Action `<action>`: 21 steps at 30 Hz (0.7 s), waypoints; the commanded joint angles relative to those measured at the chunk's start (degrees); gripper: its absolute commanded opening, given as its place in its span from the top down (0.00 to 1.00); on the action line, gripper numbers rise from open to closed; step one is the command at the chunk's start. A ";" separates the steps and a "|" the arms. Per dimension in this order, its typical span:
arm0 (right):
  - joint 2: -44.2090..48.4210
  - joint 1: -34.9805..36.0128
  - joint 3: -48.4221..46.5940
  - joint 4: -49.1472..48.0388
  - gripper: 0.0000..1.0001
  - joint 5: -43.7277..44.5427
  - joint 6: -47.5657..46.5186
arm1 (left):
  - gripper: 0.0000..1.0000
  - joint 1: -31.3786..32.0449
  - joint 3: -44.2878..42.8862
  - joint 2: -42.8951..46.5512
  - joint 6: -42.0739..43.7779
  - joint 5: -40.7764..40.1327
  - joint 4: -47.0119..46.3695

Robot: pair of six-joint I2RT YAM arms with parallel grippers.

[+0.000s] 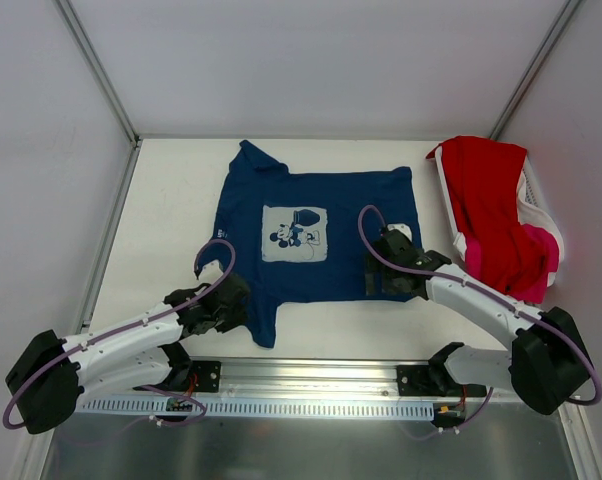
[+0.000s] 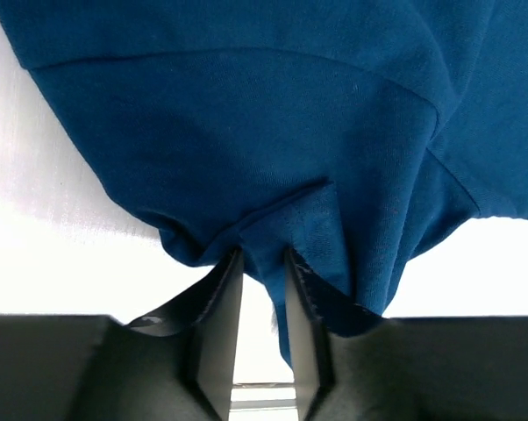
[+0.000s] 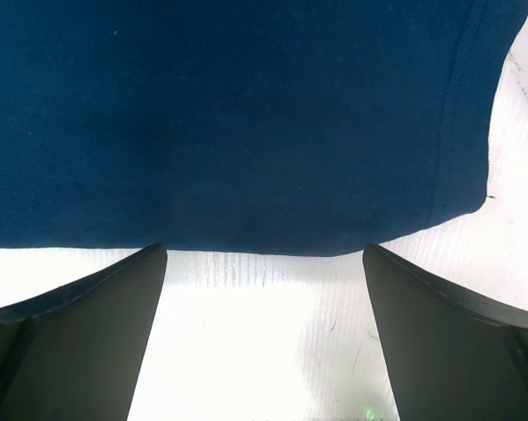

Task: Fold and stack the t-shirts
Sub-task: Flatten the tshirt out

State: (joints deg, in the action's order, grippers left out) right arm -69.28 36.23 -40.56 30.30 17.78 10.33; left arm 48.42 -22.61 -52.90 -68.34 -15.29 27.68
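A navy t-shirt point(image 1: 361, 215) with a pale mouse print point(image 1: 294, 233) lies spread flat on the table. At the shirt's near left corner, my left gripper point(image 1: 243, 298) has its jaws drawn close on a bunched fold of the blue cloth point(image 2: 286, 219), which fills the space between the fingertips point(image 2: 303, 267). My right gripper point(image 1: 374, 270) stands open at the shirt's near right hem point(image 3: 246, 237), its fingers just short of the edge with bare table between them. A red t-shirt point(image 1: 491, 200) and a pink one point(image 1: 546, 250) hang over the basket at right.
The white plastic basket point(image 1: 537, 205) stands at the right edge of the table. White walls close in the table point(image 1: 171, 200) on the left, back and right. A metal rail point(image 1: 311, 380) carrying both arm bases runs along the near edge.
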 commanded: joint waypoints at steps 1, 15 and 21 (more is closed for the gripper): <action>-0.42 0.42 -1.46 0.19 0.01 1.38 0.57 | 0.76 0.62 0.02 -0.53 0.04 -1.41 -0.35; -0.69 0.95 -1.54 0.63 0.01 1.56 0.66 | 0.99 0.62 0.90 -0.27 -0.22 -1.24 -0.35; -0.60 1.30 -1.63 1.25 0.00 1.56 1.18 | 1.00 0.62 0.73 -0.36 0.22 -0.71 -0.35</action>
State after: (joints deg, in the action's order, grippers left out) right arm -69.95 37.04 -40.58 30.35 18.50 10.35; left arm 48.42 -22.52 -53.25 -68.36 -15.46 27.24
